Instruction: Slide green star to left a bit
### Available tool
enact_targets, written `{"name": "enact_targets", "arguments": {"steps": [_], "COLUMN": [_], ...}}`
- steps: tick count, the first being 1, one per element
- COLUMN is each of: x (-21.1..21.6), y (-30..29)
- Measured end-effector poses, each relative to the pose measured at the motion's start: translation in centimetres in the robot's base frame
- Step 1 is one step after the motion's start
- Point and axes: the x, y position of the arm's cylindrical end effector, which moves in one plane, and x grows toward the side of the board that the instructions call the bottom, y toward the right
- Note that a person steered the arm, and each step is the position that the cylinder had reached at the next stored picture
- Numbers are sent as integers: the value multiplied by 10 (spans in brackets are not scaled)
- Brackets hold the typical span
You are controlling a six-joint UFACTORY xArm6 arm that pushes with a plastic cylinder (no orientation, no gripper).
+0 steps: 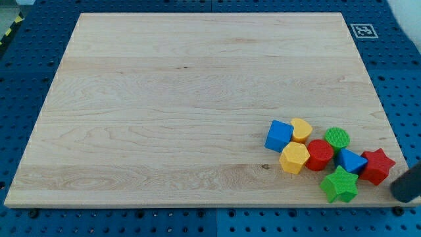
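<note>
The green star (339, 185) lies near the board's bottom right edge, at the bottom of a cluster of blocks. Above it are a blue triangle-like block (352, 161) and a red rounded block (320, 155). A red star (377, 166) sits to its upper right. A yellow hexagon (294, 158), a blue cube (279, 135), a yellow heart (301, 130) and a green cylinder (337, 139) make up the rest of the cluster. My tip (399, 191) is at the view's right edge, right of the green star and just below right of the red star, apart from the green star.
The wooden board (184, 105) lies on a blue perforated table (20, 99). A black-and-white marker tag (362, 30) sits past the board's top right corner. The board's right edge runs close to the red star and my tip.
</note>
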Motion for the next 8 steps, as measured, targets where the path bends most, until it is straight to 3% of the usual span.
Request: {"name": "enact_targets", "arguments": {"steps": [2,5,7,8], "x": [-1,-1,-2,-2], "y": [-116,-156,-163,-103]}}
